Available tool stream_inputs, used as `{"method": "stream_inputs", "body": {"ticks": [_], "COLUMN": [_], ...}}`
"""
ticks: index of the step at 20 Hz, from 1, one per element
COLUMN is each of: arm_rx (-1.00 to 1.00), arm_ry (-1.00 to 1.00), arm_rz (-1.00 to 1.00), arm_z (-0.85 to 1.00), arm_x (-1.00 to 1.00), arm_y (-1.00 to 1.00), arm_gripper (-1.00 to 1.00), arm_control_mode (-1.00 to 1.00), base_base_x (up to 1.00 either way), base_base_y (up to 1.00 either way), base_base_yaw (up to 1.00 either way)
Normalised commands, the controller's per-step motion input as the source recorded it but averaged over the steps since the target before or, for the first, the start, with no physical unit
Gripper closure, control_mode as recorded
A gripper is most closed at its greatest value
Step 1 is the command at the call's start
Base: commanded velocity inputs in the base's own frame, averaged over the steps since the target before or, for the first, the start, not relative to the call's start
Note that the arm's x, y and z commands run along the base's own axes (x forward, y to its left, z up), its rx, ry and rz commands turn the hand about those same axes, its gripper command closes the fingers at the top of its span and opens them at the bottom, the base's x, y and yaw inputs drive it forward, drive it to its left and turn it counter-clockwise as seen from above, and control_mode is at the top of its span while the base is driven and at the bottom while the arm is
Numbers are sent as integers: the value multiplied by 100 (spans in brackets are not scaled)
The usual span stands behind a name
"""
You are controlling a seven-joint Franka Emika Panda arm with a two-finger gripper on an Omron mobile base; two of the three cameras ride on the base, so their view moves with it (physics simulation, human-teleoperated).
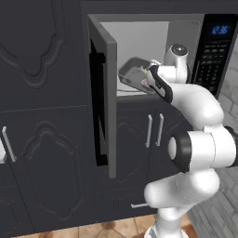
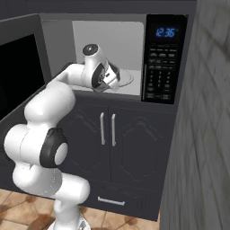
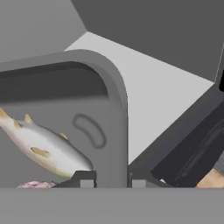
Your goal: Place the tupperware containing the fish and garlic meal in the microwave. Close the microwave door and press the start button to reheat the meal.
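The microwave point(image 1: 186, 32) stands open, its microwave door point(image 1: 110, 97) swung out to the left. Inside the opening is the grey tupperware point(image 1: 134, 72), tilted, and my gripper point(image 1: 146, 78) is shut on its near rim. In the hand view my gripper point(image 3: 112, 180) has one fingertip on each side of the tupperware point(image 3: 114, 109) wall. The fish and garlic meal shows as a silvery fish point(image 3: 43, 144) lying in the container, with a pinkish piece point(image 3: 37, 185) at the bottom edge. Whether the container touches the microwave floor point(image 3: 162, 100) I cannot tell.
The black control panel point(image 2: 164, 58) with its blue display sits right of the cavity. Dark cabinet doors point(image 1: 42, 153) lie below and to the left. A grey brick wall point(image 2: 206, 134) closes off the right side. The open door point(image 2: 18, 67) juts out on the left.
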Motion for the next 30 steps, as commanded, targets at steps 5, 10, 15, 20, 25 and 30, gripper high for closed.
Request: {"method": "stream_inputs", "body": {"ticks": [5, 10, 15, 20, 25, 30], "arm_rx": [0, 0, 0, 0, 0, 0], "arm_ry": [1, 0, 0, -3, -24, -31], "arm_rz": [0, 0, -2, -8, -6, 0], "arm_z": [2, -7, -21, -17, 5, 3], "arm_x": [69, 67, 63, 40, -9, -67], "arm_y": [0, 0, 0, 0, 0, -1], "arm_gripper": [100, 100, 100, -100, -100, -100], "arm_control_mode": [-100, -100, -100, -100, -100, -100], "base_base_x": [0, 0, 0, 0, 0, 0], "base_base_y": [0, 0, 0, 0, 0, 0], "base_base_yaw": [0, 0, 0, 0, 0, 0]}}
